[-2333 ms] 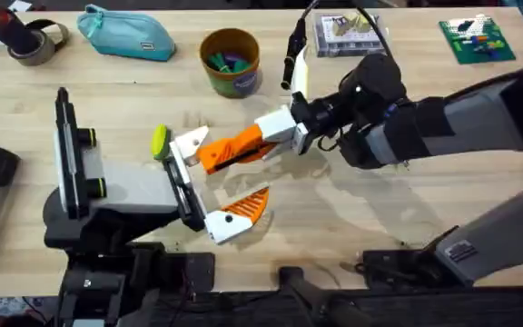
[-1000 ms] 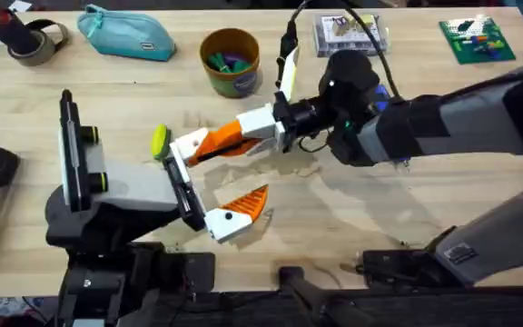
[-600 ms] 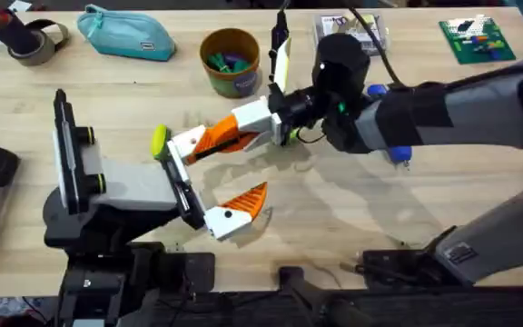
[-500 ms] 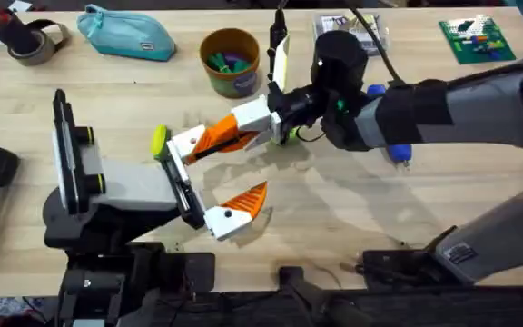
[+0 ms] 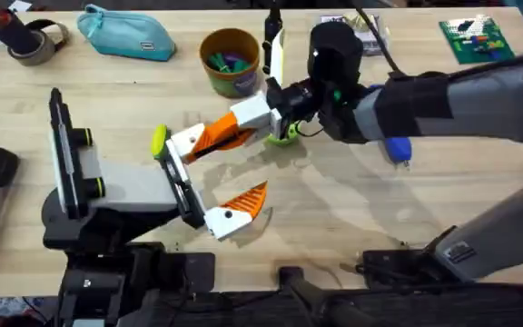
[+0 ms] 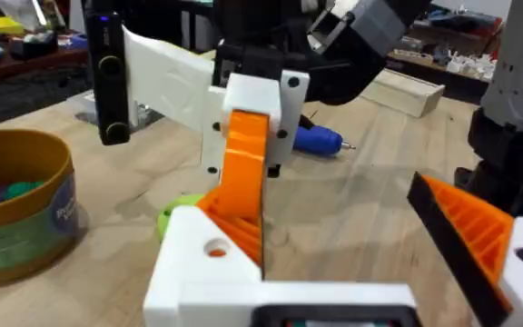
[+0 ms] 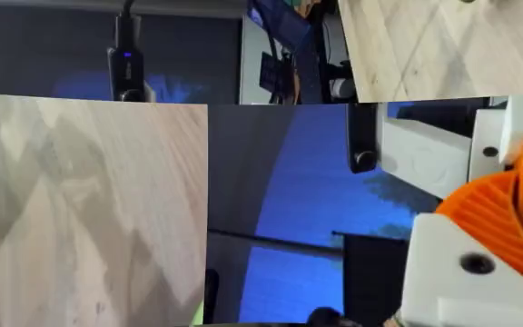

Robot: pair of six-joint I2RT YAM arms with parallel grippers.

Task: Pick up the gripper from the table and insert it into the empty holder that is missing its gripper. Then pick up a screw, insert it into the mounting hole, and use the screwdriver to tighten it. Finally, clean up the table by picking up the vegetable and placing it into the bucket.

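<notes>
The gripper point(image 5: 218, 138), an orange ribbed wedge, lies slanted above the table. My right gripper point(image 5: 254, 121) is shut on its narrow end. Its other end rests against the holder point(image 5: 172, 163), the white bracket with a black rail beside the yellow-green knob point(image 5: 159, 141) on my left arm. In the left wrist view the gripper point(image 6: 245, 173) rises from the holder toward the right arm. My left gripper point(image 5: 243, 174) stands open, its one short orange finger point(image 5: 241, 207) well apart. A light green vegetable point(image 5: 284, 136) lies under the right wrist. The ochre bucket point(image 5: 231, 62) stands behind. The blue-handled screwdriver point(image 5: 398, 149) lies further right.
A teal pouch point(image 5: 125, 34) and a tape roll point(image 5: 34, 41) sit at the back left. A clear parts box point(image 5: 352, 27) and a green board with bricks point(image 5: 478, 38) sit at the back right. The bucket holds green and purple items.
My right arm swung toward the back left with the orange gripper, bringing its orange end up to the holder. The vegetable and the screwdriver came into sight from under the arm.
</notes>
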